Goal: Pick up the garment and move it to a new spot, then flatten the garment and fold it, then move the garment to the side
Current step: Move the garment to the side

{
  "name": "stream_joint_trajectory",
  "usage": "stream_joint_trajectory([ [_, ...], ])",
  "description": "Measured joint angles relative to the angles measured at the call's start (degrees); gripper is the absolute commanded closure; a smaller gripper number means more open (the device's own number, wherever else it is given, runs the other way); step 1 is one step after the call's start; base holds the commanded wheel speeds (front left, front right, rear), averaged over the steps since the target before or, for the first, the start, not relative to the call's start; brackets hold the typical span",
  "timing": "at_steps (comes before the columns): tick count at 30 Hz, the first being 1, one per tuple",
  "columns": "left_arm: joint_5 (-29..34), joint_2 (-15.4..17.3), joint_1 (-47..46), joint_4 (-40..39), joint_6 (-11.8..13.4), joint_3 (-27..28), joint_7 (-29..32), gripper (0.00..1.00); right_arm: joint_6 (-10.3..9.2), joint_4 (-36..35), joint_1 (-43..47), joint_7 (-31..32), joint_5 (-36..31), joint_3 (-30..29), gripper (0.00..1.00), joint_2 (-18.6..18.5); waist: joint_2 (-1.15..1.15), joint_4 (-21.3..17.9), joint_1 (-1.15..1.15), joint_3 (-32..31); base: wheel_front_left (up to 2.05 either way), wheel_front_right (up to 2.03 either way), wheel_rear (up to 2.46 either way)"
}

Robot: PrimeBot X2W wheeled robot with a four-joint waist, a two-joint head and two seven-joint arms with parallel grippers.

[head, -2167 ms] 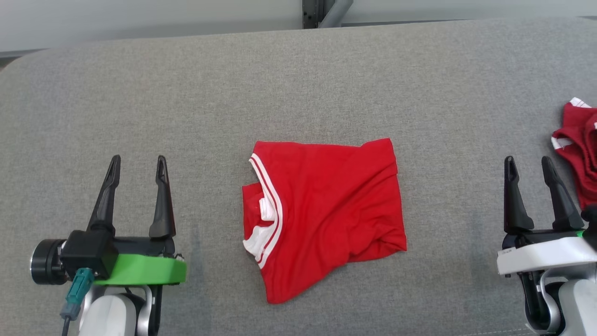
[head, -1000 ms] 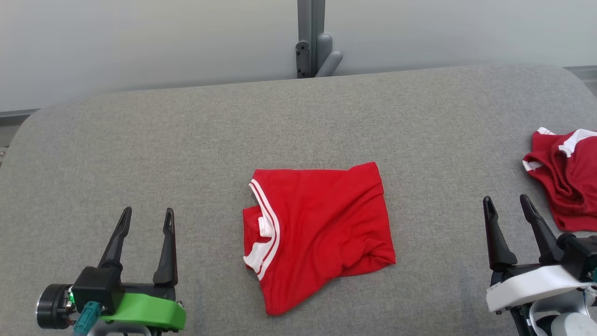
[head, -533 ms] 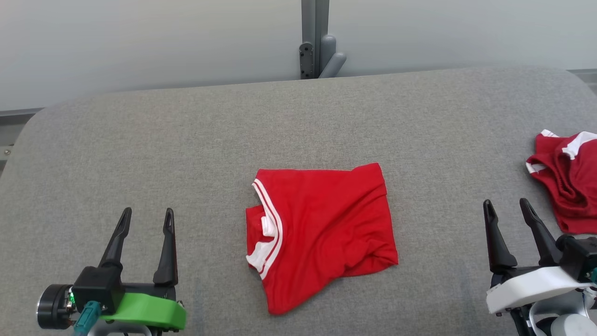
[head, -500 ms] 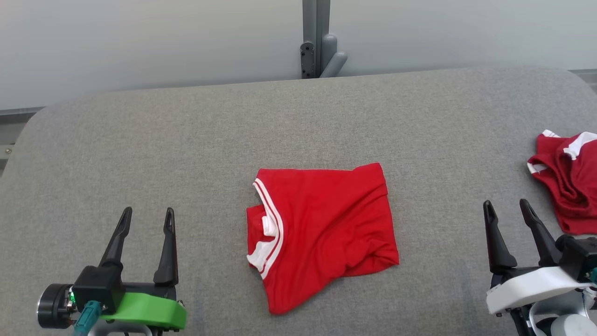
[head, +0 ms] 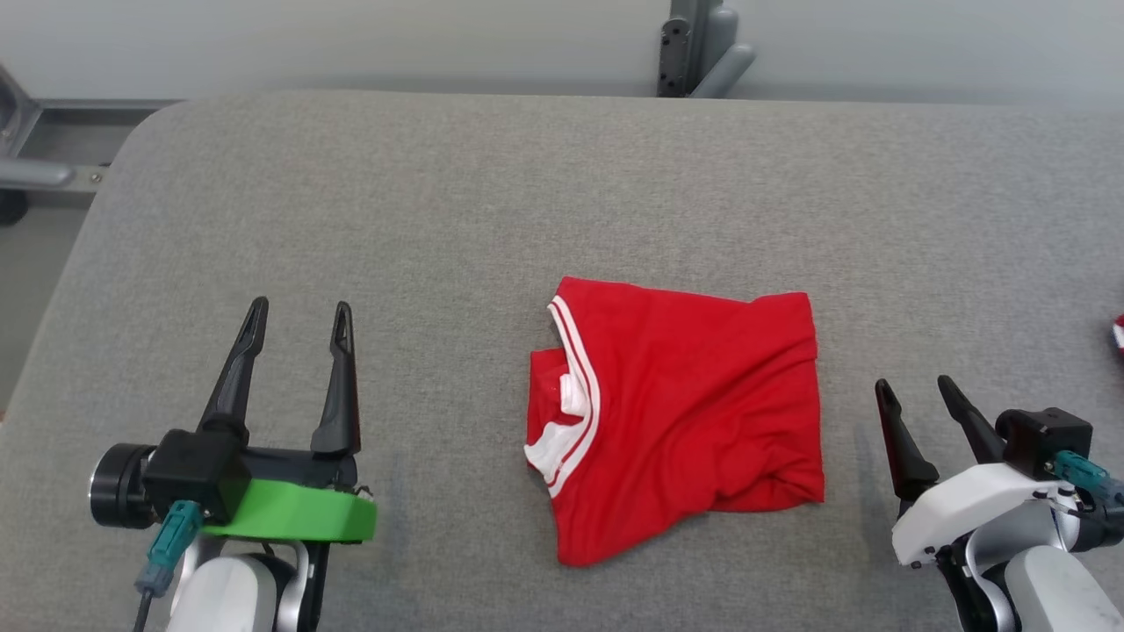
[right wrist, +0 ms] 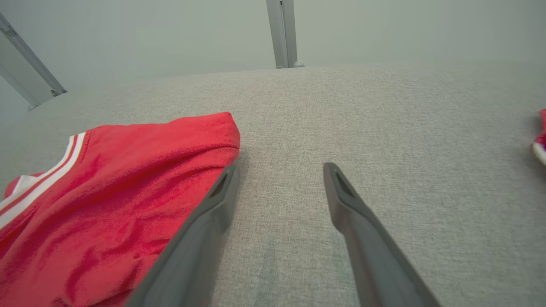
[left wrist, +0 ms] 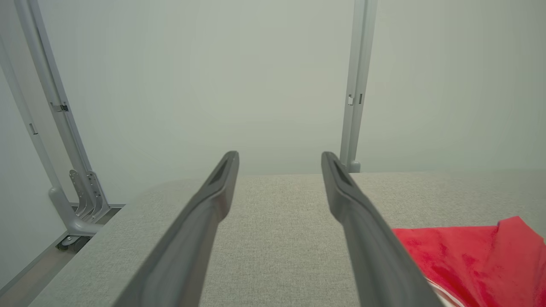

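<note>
The shirt [head: 694, 412] lay folded and a little rumpled near the middle of the table [head: 439, 193], its white-striped collar toward the table's left side. The left gripper [head: 299, 312] was over the table's near left part, jaws spread wide, holding nothing. The right gripper [head: 913, 386] was over the table's near right part, likewise spread and empty, clear of the shirt. A scrap of red cloth [head: 1119, 335] showed far out on the table's right.
</note>
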Motion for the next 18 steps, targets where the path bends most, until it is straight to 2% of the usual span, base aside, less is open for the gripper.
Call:
stream_joint_trajectory([
  [6, -0.2, -1.2, -3.1, 1.0, -0.5, -0.5, -1.4, 0.0, 0.0, 7.6, -4.3, 0.2, 0.7, 3.3, 0.0, -1.1, 0.0, 4.4, 0.0, 2.8, 0.0, 0.0, 0.0],
  [14, -0.2, -2.0, -4.6, 2.2, -0.9, -0.8, -2.0, 0.0, 0.0, 13.0, -7.9, -0.3, 4.4, 7.2, 0.01, -2.0, 0.0, 8.8, 0.0, 6.0, 0.0, 0.0, 0.0],
  [16, -0.1, -2.1, -4.7, 2.2, -0.9, -0.7, -2.0, 0.0, 0.0, 13.6, -8.6, -0.6, 5.2, 8.0, 0.97, -2.4, 0.0, 9.3, 0.0, 6.6, 0.0, 0.0, 0.0],
  [18, 0.1, -2.2, -4.7, 2.3, -0.8, -0.6, -2.0, 0.0, 0.0, 13.9, -9.2, -1.1, 6.0, 8.8, 1.0, -2.6, 0.0, 9.3, 0.0, 6.9, 0.0, 0.0, 0.0],
])
